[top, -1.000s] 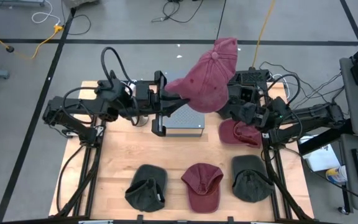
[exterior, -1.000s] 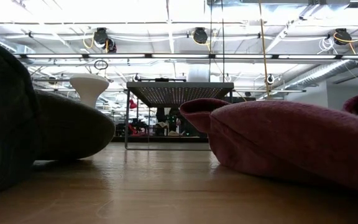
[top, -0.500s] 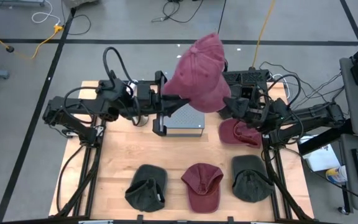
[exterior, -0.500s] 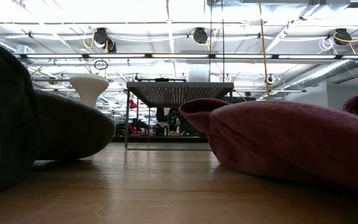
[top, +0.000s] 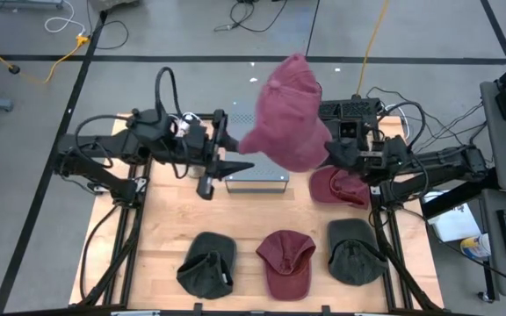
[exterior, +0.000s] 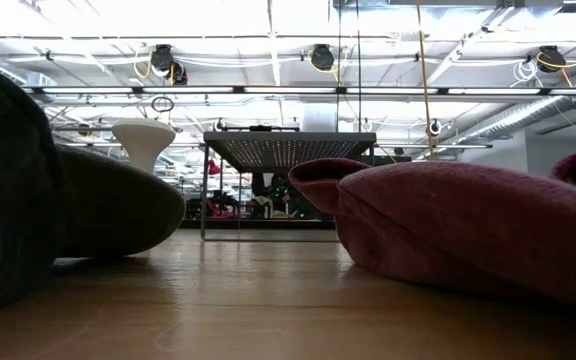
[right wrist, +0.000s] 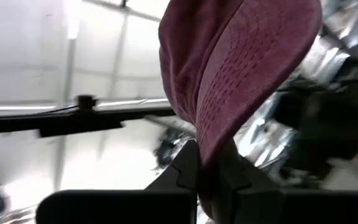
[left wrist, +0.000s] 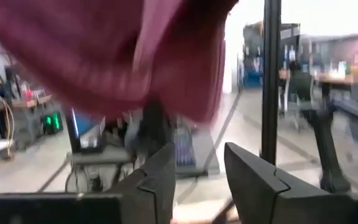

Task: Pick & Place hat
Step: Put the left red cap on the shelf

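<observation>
Hanging above the grey box at the table's back, maroon hat — brim pinched in the right gripper. Left gripper just beside it, fingers spread, holding nothing — four hats lie below.

Both arms reach toward the middle.
Left end effector has its fingers spread apart; right end effector is raised, fingers pinched together.

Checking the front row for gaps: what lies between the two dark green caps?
In the high view, a maroon cap lies between the dark green caps and.
</observation>
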Robot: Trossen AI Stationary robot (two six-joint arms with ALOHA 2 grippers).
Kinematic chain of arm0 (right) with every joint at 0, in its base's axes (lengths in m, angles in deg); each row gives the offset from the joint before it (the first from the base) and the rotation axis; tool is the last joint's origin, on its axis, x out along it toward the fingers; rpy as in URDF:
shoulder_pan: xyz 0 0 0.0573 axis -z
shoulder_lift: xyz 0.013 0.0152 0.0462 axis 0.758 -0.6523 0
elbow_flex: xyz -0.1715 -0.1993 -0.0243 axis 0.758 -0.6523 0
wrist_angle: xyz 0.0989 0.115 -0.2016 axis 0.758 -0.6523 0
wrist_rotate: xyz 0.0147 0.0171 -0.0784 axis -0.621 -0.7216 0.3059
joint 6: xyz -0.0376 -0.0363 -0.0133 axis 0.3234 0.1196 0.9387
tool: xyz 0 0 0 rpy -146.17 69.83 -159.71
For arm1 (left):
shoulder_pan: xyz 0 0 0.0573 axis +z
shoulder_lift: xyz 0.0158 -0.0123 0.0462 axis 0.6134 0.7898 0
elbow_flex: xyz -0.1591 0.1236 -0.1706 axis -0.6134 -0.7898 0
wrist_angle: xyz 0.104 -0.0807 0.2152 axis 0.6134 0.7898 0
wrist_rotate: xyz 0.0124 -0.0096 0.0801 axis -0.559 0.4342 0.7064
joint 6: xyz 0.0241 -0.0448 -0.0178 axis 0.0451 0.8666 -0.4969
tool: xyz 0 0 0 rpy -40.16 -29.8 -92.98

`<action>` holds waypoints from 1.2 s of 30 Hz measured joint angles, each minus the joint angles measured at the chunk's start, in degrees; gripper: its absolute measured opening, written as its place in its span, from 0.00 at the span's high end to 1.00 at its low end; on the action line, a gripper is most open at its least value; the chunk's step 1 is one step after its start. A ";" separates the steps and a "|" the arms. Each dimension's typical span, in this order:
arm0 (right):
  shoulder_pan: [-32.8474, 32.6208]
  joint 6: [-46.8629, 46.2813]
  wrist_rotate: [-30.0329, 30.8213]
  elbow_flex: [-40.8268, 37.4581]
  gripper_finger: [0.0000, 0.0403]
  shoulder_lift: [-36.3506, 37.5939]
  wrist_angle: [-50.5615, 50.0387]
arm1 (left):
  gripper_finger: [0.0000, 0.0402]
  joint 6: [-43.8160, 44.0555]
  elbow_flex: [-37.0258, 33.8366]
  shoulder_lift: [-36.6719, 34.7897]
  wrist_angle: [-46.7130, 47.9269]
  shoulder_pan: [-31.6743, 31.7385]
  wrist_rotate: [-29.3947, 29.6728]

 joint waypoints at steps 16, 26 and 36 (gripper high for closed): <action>0.15 -13.62 -19.62 19.12 0.98 -16.57 1.75 | 0.61 -1.82 0.14 -6.51 3.50 2.64 -5.64; 0.13 -23.32 -20.56 35.06 0.98 -32.38 5.95 | 0.52 -4.28 0.13 -6.71 3.02 2.80 -7.74; -1.06 -28.81 -13.29 44.30 0.98 -42.04 12.11 | 0.39 -10.73 0.13 -6.47 2.91 2.78 -9.95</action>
